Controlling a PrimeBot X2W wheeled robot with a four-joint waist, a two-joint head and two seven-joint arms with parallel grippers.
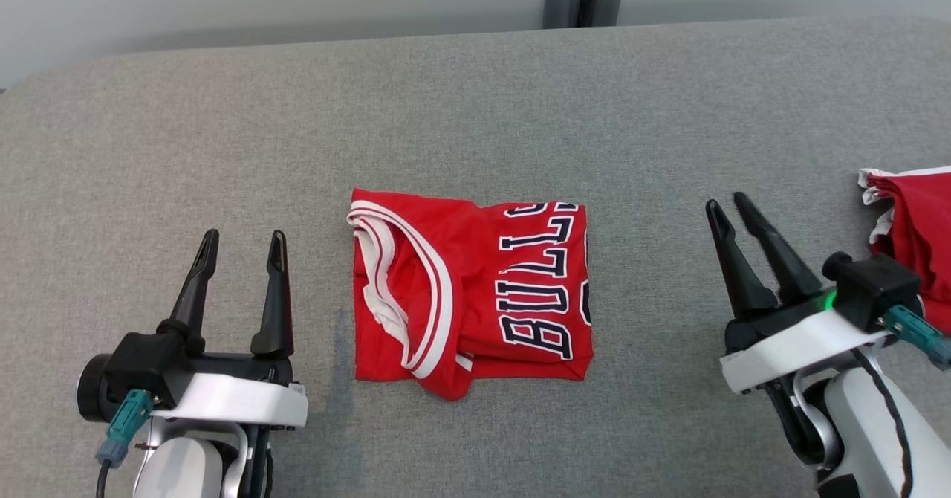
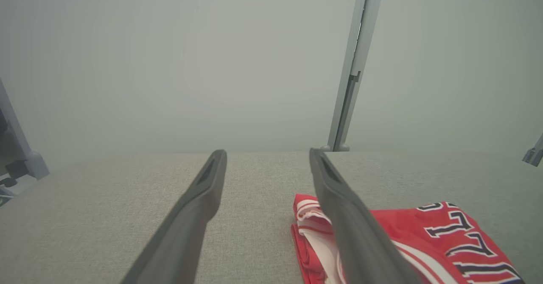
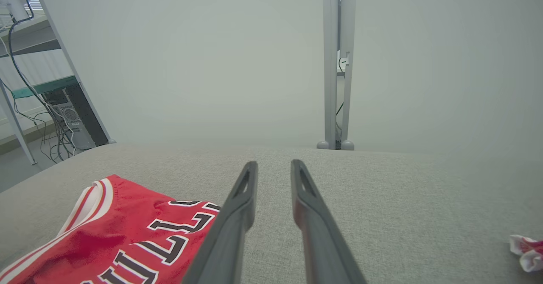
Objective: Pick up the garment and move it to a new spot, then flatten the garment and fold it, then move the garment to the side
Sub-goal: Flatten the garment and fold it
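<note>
Red folded jersey point(image 1: 475, 282) lies between left gripper point(image 1: 245, 235) and right gripper point(image 1: 726, 201), jaws released; grabbing one layer could undo the fold.

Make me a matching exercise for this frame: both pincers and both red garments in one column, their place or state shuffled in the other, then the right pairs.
1. folded jersey
2. left pincer
3. right pincer
4. second red garment

A. cut off by the head view's right edge
B. wide open, empty
C. middle of the grey surface, lettering up
D. narrowly open, empty

Pairs: 1-C, 2-B, 3-D, 4-A
</note>
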